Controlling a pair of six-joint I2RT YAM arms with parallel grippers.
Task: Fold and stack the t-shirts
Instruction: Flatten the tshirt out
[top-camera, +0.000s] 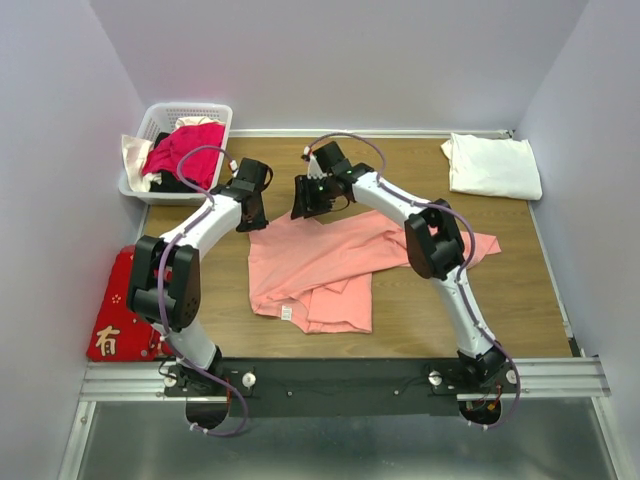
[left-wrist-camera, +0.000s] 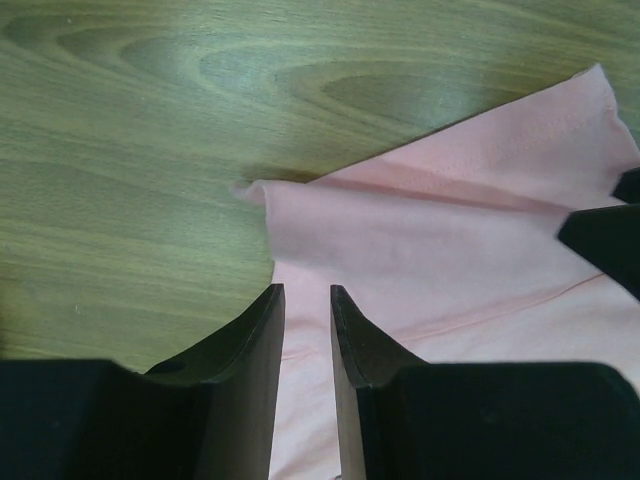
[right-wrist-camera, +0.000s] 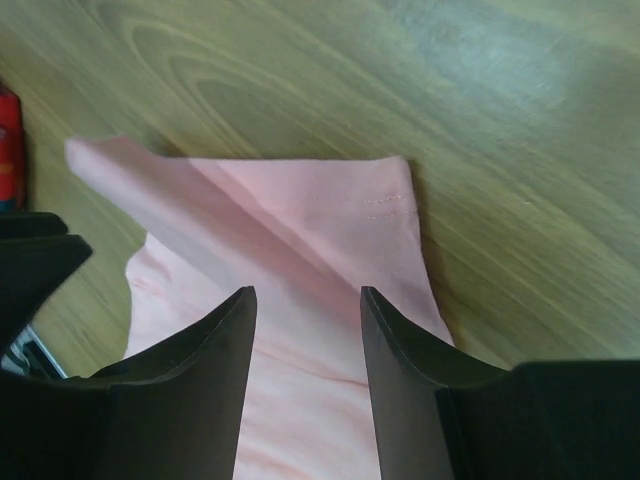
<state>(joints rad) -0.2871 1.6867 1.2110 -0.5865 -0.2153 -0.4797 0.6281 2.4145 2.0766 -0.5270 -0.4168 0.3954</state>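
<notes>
My left gripper (left-wrist-camera: 307, 296) hangs low over the far-left edge of the salmon-pink t-shirt (top-camera: 320, 268), jaws apart by a narrow slot with pink cloth showing through it; nothing looks pinched. My right gripper (right-wrist-camera: 305, 295) sits just beside it over the same far edge, jaws parted wider and straddling a stitched hem that is doubled back on itself. Both hands at one edge makes sense: two holds side by side would let me lift that edge as a straight line instead of dragging a single corner. The pink shirt lies mid-table (top-camera: 520, 290), rumpled, with one flap folded over near the front and a sleeve trailing right past my right forearm, so I judge the fold barely begun. The white t-shirt (top-camera: 492, 165) rests in the far-right corner, well apart, looking roughly folded. I take that spot to be where the stack will build. The laundry basket (top-camera: 200, 106) at far left holds more clothes, and the red cloth (top-camera: 118, 310) with gold characters lies by my left base. Risk: the doubled hem could slip out if I catch only one layer.
</notes>
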